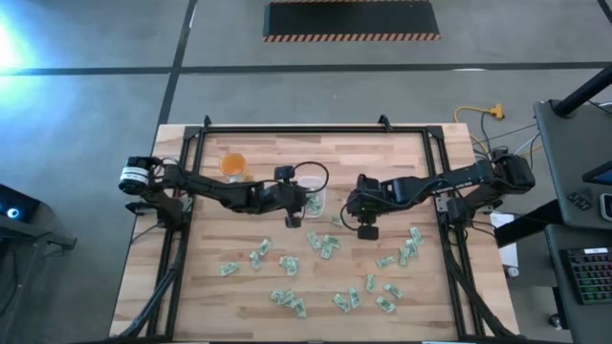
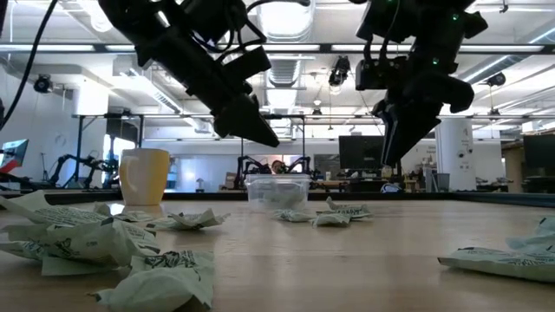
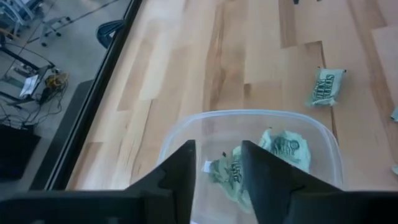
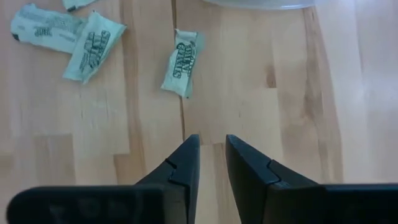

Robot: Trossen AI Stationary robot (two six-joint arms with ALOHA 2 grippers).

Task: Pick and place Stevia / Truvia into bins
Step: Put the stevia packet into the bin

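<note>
The clear bin stands on the wooden table near its middle. Two crumpled pale green Stevia sachets lie inside it. My left gripper hangs open over the bin's near rim, slanting down, with nothing between its fingers. My right gripper hovers to the right of the bin, pointing steeply down at bare wood. Its fingers stand a little apart with nothing between them. A sachet lies flat just ahead of it, and two more lie beside that one.
Many more sachets are scattered over the near half of the table, some close to the low camera. An orange cup stands to the far left of the bin. A black frame edges the table.
</note>
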